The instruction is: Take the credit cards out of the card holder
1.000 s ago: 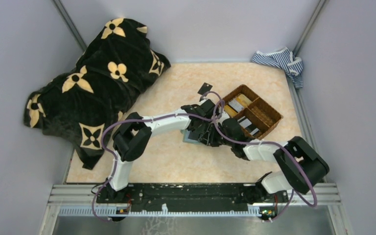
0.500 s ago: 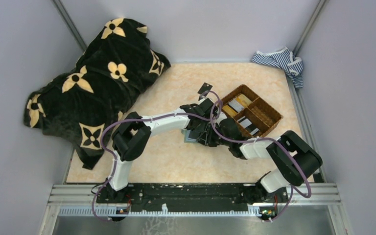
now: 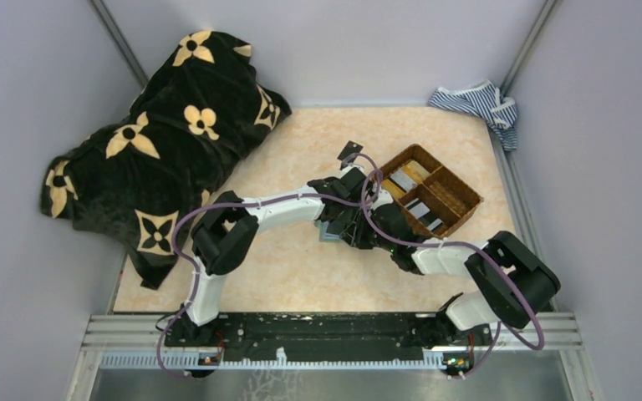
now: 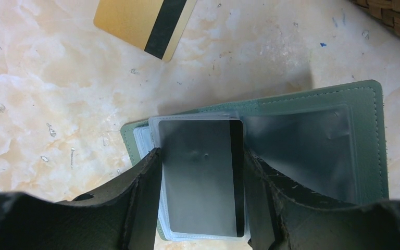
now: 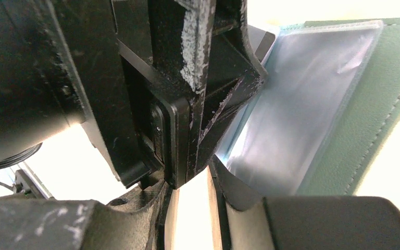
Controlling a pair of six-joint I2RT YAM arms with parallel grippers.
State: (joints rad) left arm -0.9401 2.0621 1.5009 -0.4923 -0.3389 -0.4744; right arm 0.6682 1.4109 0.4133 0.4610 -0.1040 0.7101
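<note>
The card holder (image 4: 367,99), a sage-green wallet, lies open on the table, mostly hidden under both grippers in the top view (image 3: 326,235). Its clear sleeves hold a dark grey credit card (image 4: 200,172) with a black stripe. My left gripper (image 4: 202,156) is open, with its jaws either side of that card against the sleeve edges. My right gripper (image 5: 190,182) is low at the wallet (image 5: 380,99), with only a narrow gap between its jaws. One fingertip (image 5: 229,182) rests on a clear sleeve (image 5: 302,104). Both grippers meet in the top view, the left (image 3: 347,219) beside the right (image 3: 368,232).
A gold card with a dark stripe (image 4: 140,21) lies just beyond the wallet. A loose black card (image 3: 350,151) lies farther back. A brown divided basket (image 3: 460,196) holding grey cards stands to the right. A black flowered blanket (image 3: 159,142) is at the left and a striped cloth (image 3: 478,104) at the back right.
My right arm's elbow swung slightly left and then back. Both grippers have stayed over the wallet, and the wallet has shifted slightly to the right.
</note>
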